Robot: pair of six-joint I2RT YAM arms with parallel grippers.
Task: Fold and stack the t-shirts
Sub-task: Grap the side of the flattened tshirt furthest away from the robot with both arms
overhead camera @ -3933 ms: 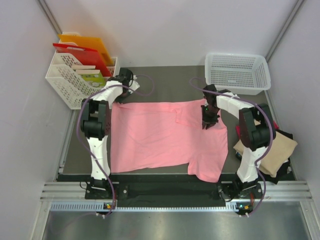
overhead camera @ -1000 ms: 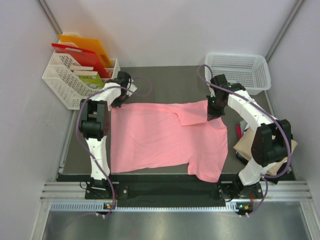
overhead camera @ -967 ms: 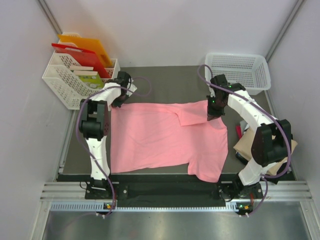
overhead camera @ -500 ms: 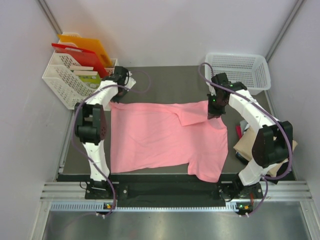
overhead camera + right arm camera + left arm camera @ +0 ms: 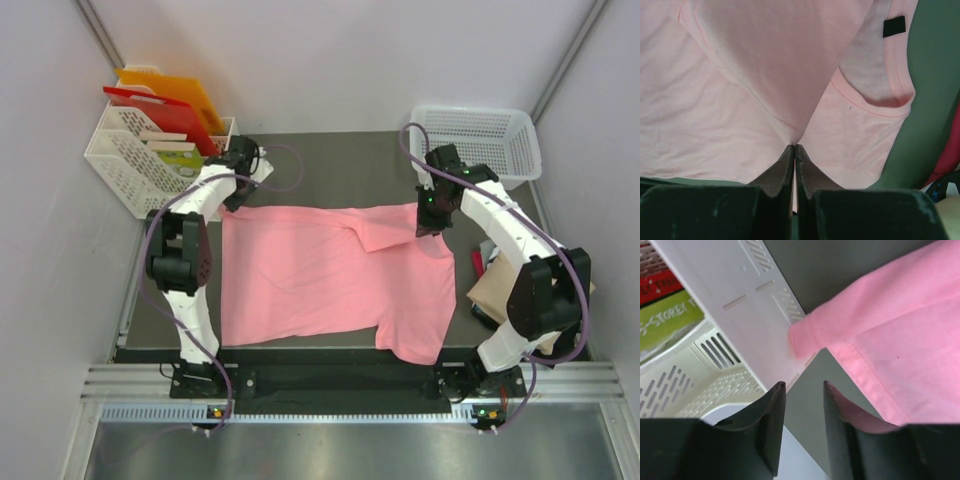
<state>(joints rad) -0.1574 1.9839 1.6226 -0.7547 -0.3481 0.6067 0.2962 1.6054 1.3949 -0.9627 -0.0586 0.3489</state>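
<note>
A salmon-pink t-shirt (image 5: 320,280) lies spread on the dark table. My right gripper (image 5: 425,228) is shut on a fold of its far right part and holds up a flap. The right wrist view shows the jaws (image 5: 795,147) pinching the pink cloth (image 5: 740,115). My left gripper (image 5: 233,196) is open and empty just off the shirt's far left corner. In the left wrist view the gap (image 5: 804,386) holds only table, with the pink corner (image 5: 900,345) to the right. A tan-beige shirt (image 5: 510,295) lies on dark and red ones (image 5: 478,262) at the right edge.
A white basket (image 5: 475,145) stands at the far right. A white basket (image 5: 140,165) with red and orange folders stands at the far left, and its wall (image 5: 740,305) is close to my left fingers. The arm bases are at the near edge.
My right gripper has lifted the cloth it pinches, making a folded flap. My left gripper has risen slightly and opened at the shirt's corner.
</note>
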